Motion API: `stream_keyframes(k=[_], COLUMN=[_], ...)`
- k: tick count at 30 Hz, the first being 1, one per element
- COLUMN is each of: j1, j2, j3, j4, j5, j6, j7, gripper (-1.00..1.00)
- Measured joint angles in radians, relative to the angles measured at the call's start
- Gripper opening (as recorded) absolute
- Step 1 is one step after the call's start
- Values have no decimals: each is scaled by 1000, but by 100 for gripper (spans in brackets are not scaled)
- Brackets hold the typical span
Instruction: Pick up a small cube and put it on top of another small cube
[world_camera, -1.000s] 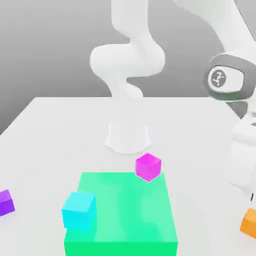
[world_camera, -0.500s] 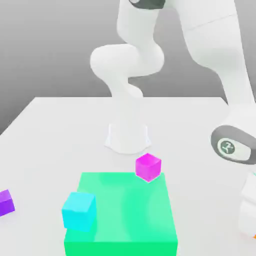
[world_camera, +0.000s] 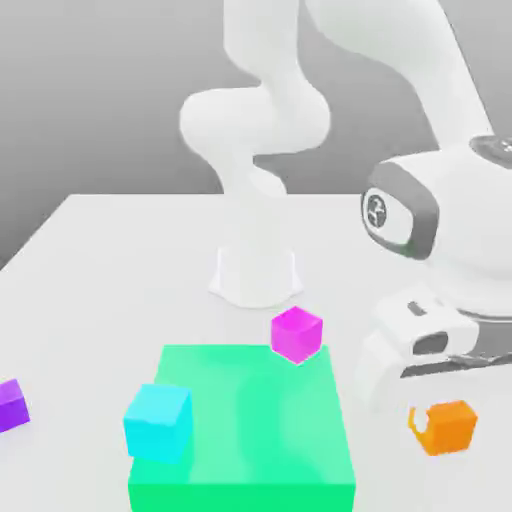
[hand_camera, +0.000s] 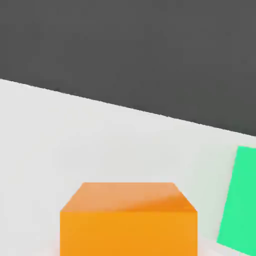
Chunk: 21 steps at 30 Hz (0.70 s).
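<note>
In the exterior view, you see the gripper (world_camera: 441, 428) at the exterior view's right, pinching the orange cube (world_camera: 449, 427). A pale finger (world_camera: 420, 419) covers part of the cube's side, its outline hard to separate from the white surface (world_camera: 130, 270); the cube's height above that surface cannot be judged. The arm (world_camera: 395, 40) is cut off by the upper and right borders, so you cannot trace it whole from base to hand.

The green block (world_camera: 250, 420), its near face cropped by the border, lies to the exterior view's left of the orange cube, apart from it. The cyan cube (world_camera: 158, 423) hides part of the block's left edge, and the magenta cube (world_camera: 297, 335) overlaps its far right corner; whether either touches the block you cannot tell. The purple cube (world_camera: 11, 406) is cut by the left border.

In the hand view, the orange cube shows its upper face and part of one side, the rest cropped. You see only a portion of the green block; a dark area lies past the surface's straight edge.
</note>
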Motion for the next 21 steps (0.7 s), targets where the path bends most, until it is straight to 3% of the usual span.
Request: stream_keyframes(k=[13,17,18,21], j1=[-284,-321,-315,-313], j2=[-228,-171,-148,-148], j3=[-192,-191,-186,-186], j4=[-29,-65,-75,-75], j5=[108,118,120,120], j6=[-182,-88,-53,-53], j7=[652,722,724,724], gripper=[-100,-100,100,100])
